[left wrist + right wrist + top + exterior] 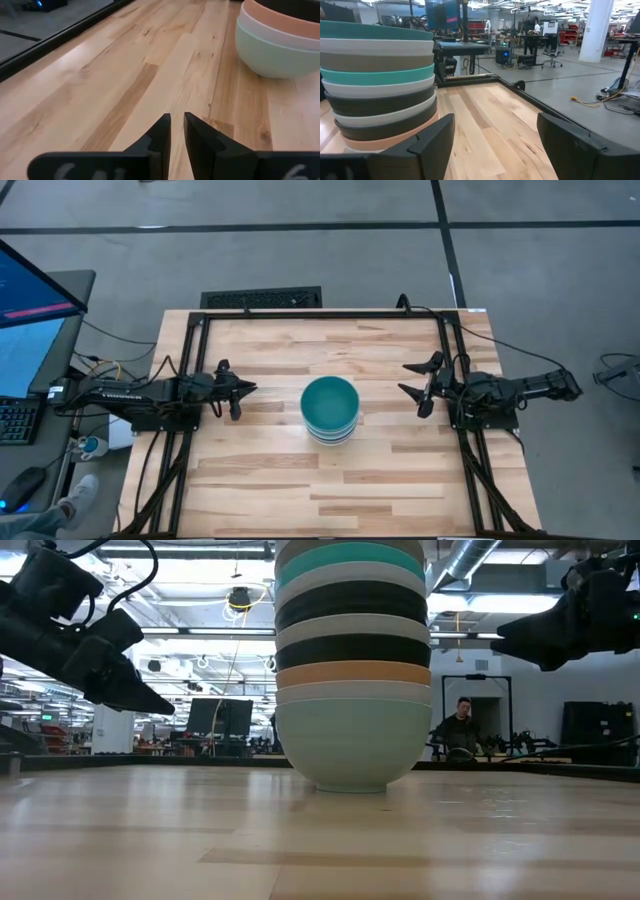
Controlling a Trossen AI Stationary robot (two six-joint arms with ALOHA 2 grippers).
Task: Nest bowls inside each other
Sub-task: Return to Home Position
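The bowls stand nested in one tall stack [329,410] at the table's middle, a dark teal bowl uppermost. In the low view the stack [352,690] rests on the base of its mint green bottom bowl, with white, orange, black and turquoise rims above. My left gripper [238,391] hovers left of the stack, its fingers nearly together [177,131], touching nothing. My right gripper [421,385] hovers right of the stack, fingers wide open [495,135], clear of the bowls [380,85].
Bare wooden tabletop [330,490] surrounds the stack on all sides. A black frame [320,314] runs along the table's far edge and both sides. A monitor and keyboard [25,330] stand off the table to the left. A person [460,730] sits in the room far behind.
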